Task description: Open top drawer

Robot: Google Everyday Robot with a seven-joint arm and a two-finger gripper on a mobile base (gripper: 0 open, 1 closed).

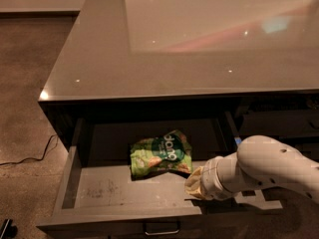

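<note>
Top drawer (99, 193) | stands well open, green bag (160, 153) inside | stiff, easy-sliding, I judge | hold: centre handle (162, 229) | jaws inside right front, grip I cannot tell

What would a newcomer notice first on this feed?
The top drawer stands pulled out below the glossy grey countertop, with a green snack bag lying on its floor near the middle. The white arm reaches in from the right, its end effector low over the drawer's front right part, close beside the bag.
</note>
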